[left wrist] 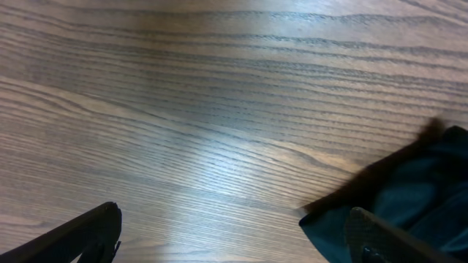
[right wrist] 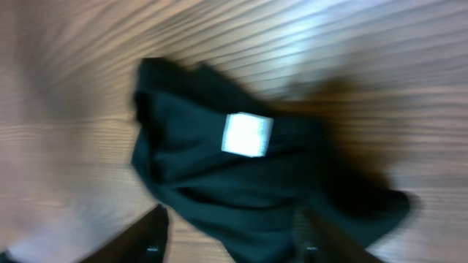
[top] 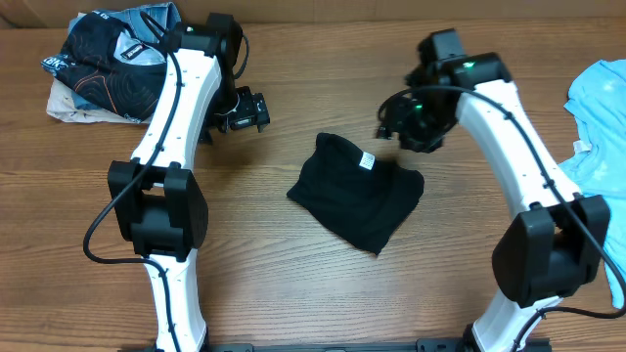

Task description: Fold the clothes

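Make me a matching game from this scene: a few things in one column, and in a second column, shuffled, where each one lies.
Things
1. black shirt
2. blue T-shirt
3. clothes pile
4. white label

Places
A. at the far right edge
B. on the black shirt
C. in the far left corner
D. in the middle, bunched up

Pairs: 1-D, 2-A, 3-C, 4-B
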You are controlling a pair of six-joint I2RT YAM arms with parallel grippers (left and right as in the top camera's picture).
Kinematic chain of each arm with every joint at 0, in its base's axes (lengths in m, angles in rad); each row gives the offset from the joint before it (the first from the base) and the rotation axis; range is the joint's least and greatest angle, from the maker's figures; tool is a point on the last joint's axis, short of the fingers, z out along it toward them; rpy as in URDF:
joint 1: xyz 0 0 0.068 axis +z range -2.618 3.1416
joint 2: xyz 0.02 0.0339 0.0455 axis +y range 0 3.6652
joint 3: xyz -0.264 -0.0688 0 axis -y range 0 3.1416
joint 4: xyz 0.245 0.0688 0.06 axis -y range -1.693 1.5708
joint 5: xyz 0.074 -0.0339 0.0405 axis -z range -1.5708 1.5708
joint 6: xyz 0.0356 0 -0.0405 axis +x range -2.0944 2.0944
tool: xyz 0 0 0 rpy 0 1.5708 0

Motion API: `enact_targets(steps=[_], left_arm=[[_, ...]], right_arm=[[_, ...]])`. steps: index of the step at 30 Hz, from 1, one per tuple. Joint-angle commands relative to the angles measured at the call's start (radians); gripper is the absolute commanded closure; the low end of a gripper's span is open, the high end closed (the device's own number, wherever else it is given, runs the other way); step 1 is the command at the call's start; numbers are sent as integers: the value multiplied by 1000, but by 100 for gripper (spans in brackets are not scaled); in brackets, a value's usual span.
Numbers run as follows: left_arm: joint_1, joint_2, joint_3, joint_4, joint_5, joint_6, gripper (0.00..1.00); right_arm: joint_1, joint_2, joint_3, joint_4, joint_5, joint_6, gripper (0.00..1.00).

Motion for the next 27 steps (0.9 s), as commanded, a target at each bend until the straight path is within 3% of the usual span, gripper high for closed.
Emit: enact_targets(steps=[1,5,11,27], left_arm=[[6,-32,-2,3,-38,-51,0],[10,-32,-2,2,-44,-53,0],[26,-32,-2,-22,-72,-51,0],[26,-32,-2,-27,-89,-52,0]], right_arm=[[80,-14,10,34,-56,-5,33],[148,35,10,93,-45,26,30],[195,129,10,185,-50,59,36],[208,200,10,313,-57,141,45]])
